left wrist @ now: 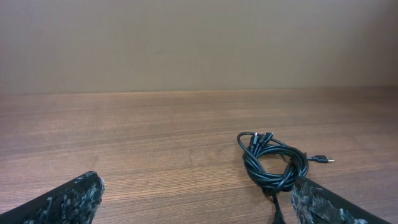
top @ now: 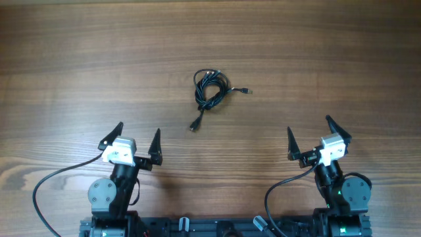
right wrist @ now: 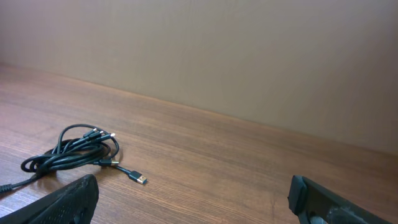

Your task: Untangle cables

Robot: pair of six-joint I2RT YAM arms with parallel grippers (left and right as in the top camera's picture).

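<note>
Tangled coil of thin black flexible cables (top: pixel 210 89) lying mid-way across the brown wooden tabletop (top: pixel 66 59).
The left hand (top: pixel 138 130) at 7 o'clock and the right hand (top: pixel 309 125) at 5 o'clock both stand wide and empty, well apart from the coil. The cords look light and limp (loops may drag along), so the loose plug tail (top: pixel 196 122) at the coil's 7 o'clock seems the best hold.

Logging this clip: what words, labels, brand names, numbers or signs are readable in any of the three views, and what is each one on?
No readable text in any view.
Thin black coiled cables with silvery plugs: no print visible, and the plugs are too small to show any marking.
Brown wooden table: bare wood grain, with no labels or stickers.
</note>
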